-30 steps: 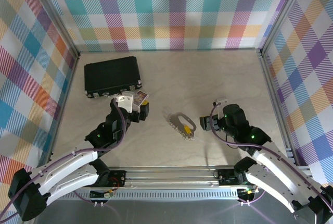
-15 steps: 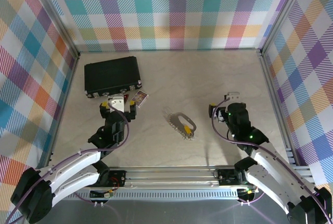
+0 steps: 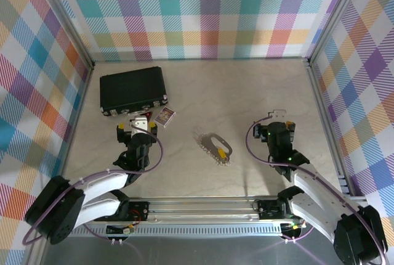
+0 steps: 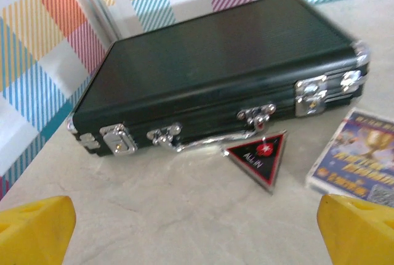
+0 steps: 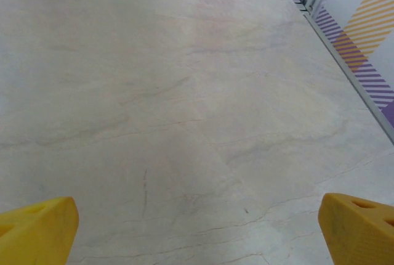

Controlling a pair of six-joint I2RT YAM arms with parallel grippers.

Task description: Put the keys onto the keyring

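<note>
Lying mid-bench, the keyring [image 3: 214, 142] has the yellow-headed key [image 3: 220, 151] against it (well apart from both arms). The left hand [image 3: 136, 124] gapes wide facing the black case [image 3: 133, 89]; the right hand [image 3: 280, 121] gapes over bare bench [image 5: 184, 92].

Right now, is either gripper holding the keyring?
No, the keyring lies on the table between the left gripper and the right gripper, both open and apart from it.

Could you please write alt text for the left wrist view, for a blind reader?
A black case with silver latches lies on a pale table, a black-and-red triangular tag and a printed card in front of it. The yellow fingertips of the left gripper sit wide apart in the bottom corners, holding nothing.
</note>
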